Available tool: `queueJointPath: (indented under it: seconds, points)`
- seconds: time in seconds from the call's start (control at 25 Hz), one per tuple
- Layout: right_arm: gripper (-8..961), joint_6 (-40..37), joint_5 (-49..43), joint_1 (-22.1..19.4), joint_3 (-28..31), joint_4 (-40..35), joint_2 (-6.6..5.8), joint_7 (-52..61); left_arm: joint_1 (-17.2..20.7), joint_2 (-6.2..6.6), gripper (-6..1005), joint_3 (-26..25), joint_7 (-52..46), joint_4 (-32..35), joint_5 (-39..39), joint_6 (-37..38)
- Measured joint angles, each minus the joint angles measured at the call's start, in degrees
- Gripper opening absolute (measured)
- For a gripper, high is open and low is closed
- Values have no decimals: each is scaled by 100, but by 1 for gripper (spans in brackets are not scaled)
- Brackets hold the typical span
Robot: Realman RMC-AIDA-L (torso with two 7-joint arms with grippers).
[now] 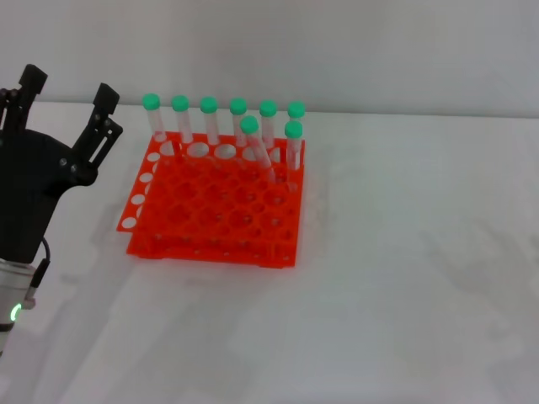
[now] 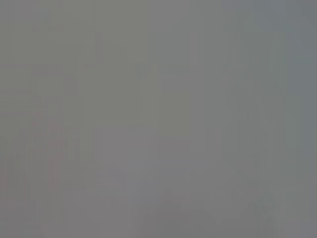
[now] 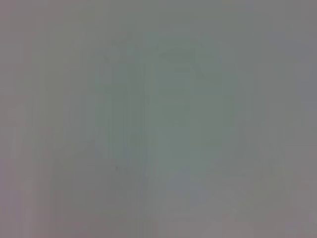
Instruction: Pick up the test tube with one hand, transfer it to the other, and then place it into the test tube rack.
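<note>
In the head view, the test tube rack [image 1: 215, 206] sits on the white table [image 1: 404, 278]. Eight green-capped tubes stand in it: six along its far row [image 1: 223, 118], and two just nearer, a leaning tube [image 1: 257, 145] and an upright one [image 1: 293, 145] at its right corner. The left gripper [image 1: 69, 91] hovers left of the rack, fingers spread wide, empty. Both wrist views show only featureless grey.
</note>
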Motion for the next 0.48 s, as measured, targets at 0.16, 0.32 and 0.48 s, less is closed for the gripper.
queueJointPath:
  seconds: [0.16,0.32,0.48]
  points:
    - [857,22,-5,-12,16,4,0,12,36,9,893,3,2,41,0,52]
    - [857,70,-9,-35,4,21,-1,29,11,11,893,3,3,41,0,79]
    - [857,56,-10,-40,5,126,0,-63,-10,14,893,3,4,49,-1,92]
